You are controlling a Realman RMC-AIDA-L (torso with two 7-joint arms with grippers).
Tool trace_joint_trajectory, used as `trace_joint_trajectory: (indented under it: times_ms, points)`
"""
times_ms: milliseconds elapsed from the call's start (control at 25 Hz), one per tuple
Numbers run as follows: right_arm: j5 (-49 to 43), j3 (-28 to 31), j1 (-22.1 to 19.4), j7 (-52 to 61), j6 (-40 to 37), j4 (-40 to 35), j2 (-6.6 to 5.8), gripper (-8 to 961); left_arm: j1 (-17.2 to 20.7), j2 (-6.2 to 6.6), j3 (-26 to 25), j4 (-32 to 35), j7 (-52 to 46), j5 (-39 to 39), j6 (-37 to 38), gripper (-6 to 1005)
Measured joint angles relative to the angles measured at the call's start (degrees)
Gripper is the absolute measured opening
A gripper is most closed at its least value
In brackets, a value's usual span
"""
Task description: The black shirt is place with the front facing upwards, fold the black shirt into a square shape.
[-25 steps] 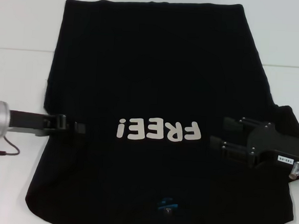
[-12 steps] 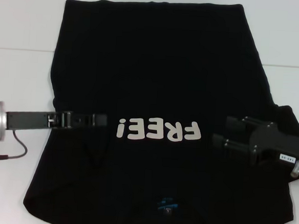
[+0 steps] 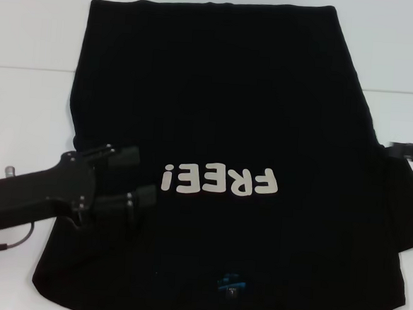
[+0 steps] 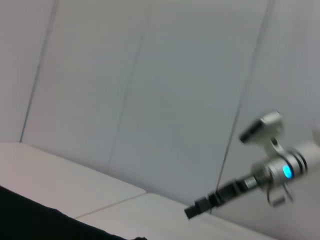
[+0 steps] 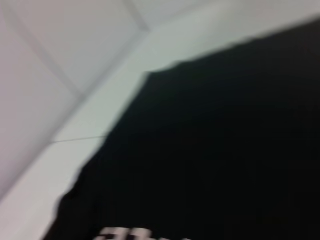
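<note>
The black shirt (image 3: 237, 129) lies spread flat on the white table (image 3: 25, 107), front side up, covering most of the work surface in the head view. Its white "FREE!" lettering (image 3: 219, 180) reads upside down from the robot's side, and the small teal neck label (image 3: 230, 281) sits at the near edge, closest to the robot. The hem lies at the far side of the table.

The left gripper (image 3: 134, 176) is positioned over the shirt's left side, just beside the exclamation mark of the lettering. Its two fingers (image 3: 125, 156) are spread apart with a clear gap between them, and nothing is held (the black fingers against black cloth make it impossible to tell whether the tips touch the fabric). The cloth beside the gripper shows a slight wrinkle along the left edge.

The right gripper (image 3: 412, 151) shows only as a dark tip at the right edge of the head view, above the shirt's right sleeve area; whether its fingers are parted or closed cannot be determined. In the left wrist view it appears farther off as a slim black tip (image 4: 197, 207) on a silver arm with a blue light.

The right wrist view shows the black cloth (image 5: 225, 150) filling most of the picture, with the table's white surface beyond its edge.
</note>
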Motion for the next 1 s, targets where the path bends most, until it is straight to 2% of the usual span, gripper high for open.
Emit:
trace_joint_trajectory:
  times_ms: [80,160,240,360,600,800,1000]
  points:
    - [-7.1,0.0,1.0,11.3,-0.4,-3.5,-1.63,739,0.1,-0.09,0.4,0.0,1.3,0.5,-0.3,715]
    - [-15.9,0.6,2.5,20.3,-1.3,-6.4,-2.49,739,0.1,0.01,0.7,0.0,2.4,1.1,-1.0,802]
    - [-24.9,1.6,4.4,26.1,-3.0,-8.8,-2.53,739,0.2,0.02,0.8,-0.1,3.2,1.4,-1.5,890]
    - [-31.5,2.1,6.7,27.5,-5.2,-9.4,-2.00,739,0.4,-0.19,0.8,-0.4,4.2,1.7,-2.0,913]
    - [-34.8,1.4,8.3,27.8,-3.0,-5.4,-1.20,739,0.4,-0.24,1.8,-0.8,4.4,2.0,-2.0,936]
    - [-35.0,0.6,9.6,27.8,2.5,0.7,-1.92,739,0.4,-0.13,2.3,-1.9,4.5,2.1,-2.1,936]
    - [-35.0,-0.1,10.9,27.7,7.4,4.8,-2.05,739,0.4,-0.02,2.6,-2.8,4.6,3.0,-2.6,937]
